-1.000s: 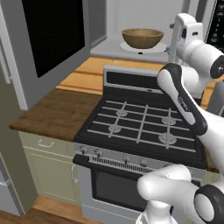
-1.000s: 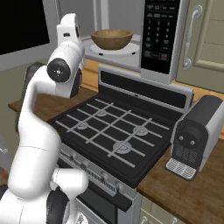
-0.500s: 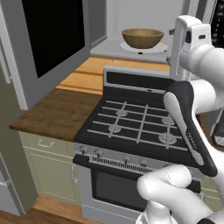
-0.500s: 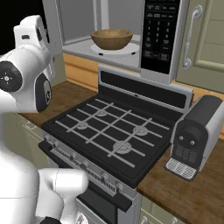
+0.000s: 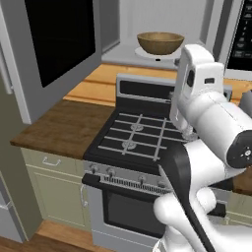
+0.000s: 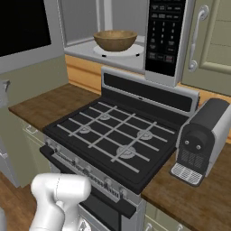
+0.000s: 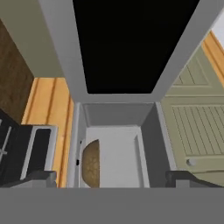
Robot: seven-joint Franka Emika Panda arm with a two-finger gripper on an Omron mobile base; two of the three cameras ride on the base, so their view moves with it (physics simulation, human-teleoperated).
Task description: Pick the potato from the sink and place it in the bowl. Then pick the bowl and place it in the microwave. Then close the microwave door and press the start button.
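The wooden bowl (image 5: 160,43) (image 6: 115,40) sits on the round white plate (image 6: 135,50) inside the open microwave (image 6: 164,31), above the back of the stove. The potato is hidden; the bowl's inside cannot be seen from here. The microwave door (image 5: 54,44) (image 6: 22,22) stands swung wide open to the left, its black window facing out. In the hand view my gripper (image 7: 111,179) is open and holds nothing, pulled well back from the microwave. That rolled view shows the door (image 7: 131,43) and, past it, the bowl (image 7: 90,162) in the pale interior. The sink is out of view.
A black gas stove (image 5: 142,135) (image 6: 113,131) lies below the microwave. A dark coffee machine (image 6: 200,140) stands on the wooden counter to its right. More wooden counter (image 5: 59,128) runs left of the stove. A pale green cabinet door (image 6: 216,40) hangs right of the microwave.
My arm has swung back and down, away from the microwave toward the base. The bowl stays on the plate and the door stays open. The gripper remains open.
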